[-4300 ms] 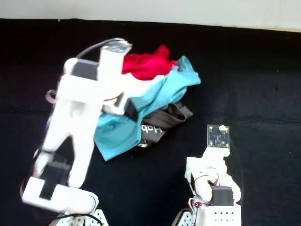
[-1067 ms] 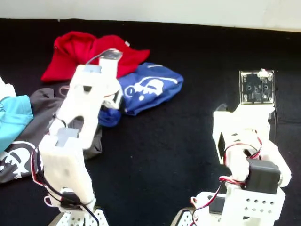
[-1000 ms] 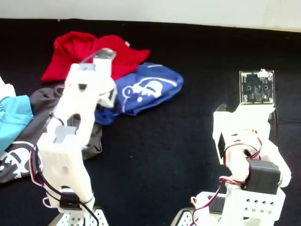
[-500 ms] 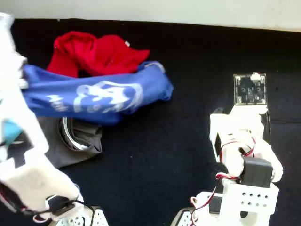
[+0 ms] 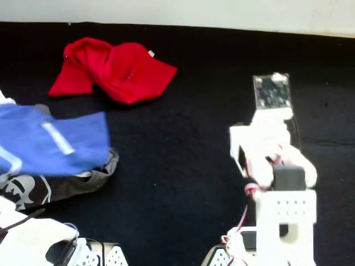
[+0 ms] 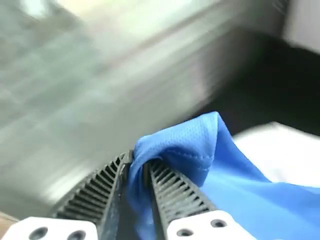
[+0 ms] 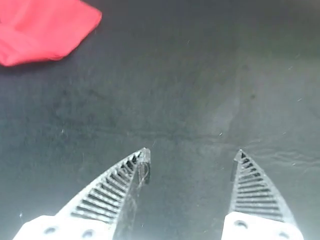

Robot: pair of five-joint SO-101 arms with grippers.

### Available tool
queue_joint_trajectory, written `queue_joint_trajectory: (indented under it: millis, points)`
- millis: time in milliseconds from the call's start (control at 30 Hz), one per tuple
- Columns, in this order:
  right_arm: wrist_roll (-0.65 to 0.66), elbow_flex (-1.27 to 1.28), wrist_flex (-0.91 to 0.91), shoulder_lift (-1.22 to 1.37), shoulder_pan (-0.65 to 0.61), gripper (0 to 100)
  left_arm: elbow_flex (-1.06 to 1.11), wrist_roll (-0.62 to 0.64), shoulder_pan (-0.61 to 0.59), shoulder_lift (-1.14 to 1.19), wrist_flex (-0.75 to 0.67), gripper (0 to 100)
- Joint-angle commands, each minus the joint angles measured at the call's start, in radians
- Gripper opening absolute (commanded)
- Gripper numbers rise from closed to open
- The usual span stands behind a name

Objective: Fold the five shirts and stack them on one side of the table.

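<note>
Black table (image 5: pixel 194 166) below, left fingers (image 6: pixel 172 192) clamp the blue shirt (image 6: pixel 205 150) while right fingers (image 7: pixel 117 192) stand apart.

Black cloth-covered table (image 5: pixel 183 183); pale wall (image 5: pixel 222 12) strip along far edge.

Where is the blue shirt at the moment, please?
In the high view, the blue shirt is at the left edge, over the grey shirt, held in the left jaws.

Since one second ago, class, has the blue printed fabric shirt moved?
Yes. The blue shirt went left in the high view, away from the crumpled red fabric shirt, held in the left gripper.
</note>
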Motion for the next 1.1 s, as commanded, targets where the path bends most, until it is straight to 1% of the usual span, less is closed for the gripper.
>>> queue_joint_trajectory:
  millis: [0,100,200,233,300,367,433,500,567,667,733,833,933,1000,1067]
  points:
    - [-0.009,-0.119,-0.018,0.113,-0.024,26.2,0.013,-0.009,-0.054,-0.045,-0.152,1]
    - [-0.009,-0.186,-0.018,0.196,-0.061,26.2,0.091,-0.012,-0.047,-0.045,-0.176,1]
    - [-0.009,-0.242,-0.022,0.278,-0.12,26.2,0.234,-0.018,0.013,-0.045,-0.149,1]
    - [-0.009,-0.263,-0.022,0.311,-0.142,26.2,0.289,-0.043,0.03,-0.045,-0.135,3]
    - [-0.009,-0.317,-0.022,0.384,-0.177,26.2,0.392,-0.097,0.074,-0.047,-0.101,10]
    - [-0.009,-0.383,-0.022,0.466,-0.202,26.2,0.478,-0.101,0.113,-0.048,-0.061,19]
    - [-0.011,-0.458,-0.018,0.553,-0.219,26.2,0.539,-0.1,0.162,-0.054,-0.006,26]
    - [-0.011,-0.536,-0.015,0.647,-0.234,26.2,0.564,-0.1,0.226,-0.058,0.092,26]
    - [-0.011,-0.61,-0.015,0.734,-0.246,26.3,0.556,-0.1,0.309,-0.058,0.239,24]
    - [-0.061,-0.723,-0.013,0.852,-0.265,26.9,0.555,-0.1,0.472,-0.058,0.476,23]
    - [-0.095,-0.8,-0.013,0.926,-0.285,30.9,0.572,-0.08,0.584,-0.048,0.6,23]
    - [-0.144,-0.921,-0.013,1.036,-0.326,37.6,0.716,-0.002,0.707,-0.053,0.605,24]
    - [-0.155,-1.041,-0.019,1.155,-0.371,37.9,0.9,0.023,0.829,-0.047,0.582,23]
    - [-0.155,-1.127,-0.024,1.25,-0.392,37.9,1.021,0.058,0.892,-0.047,0.496,23]
    - [-0.155,-1.231,-0.024,1.359,-0.406,37.9,1.133,0.091,0.906,-0.047,0.341,23]
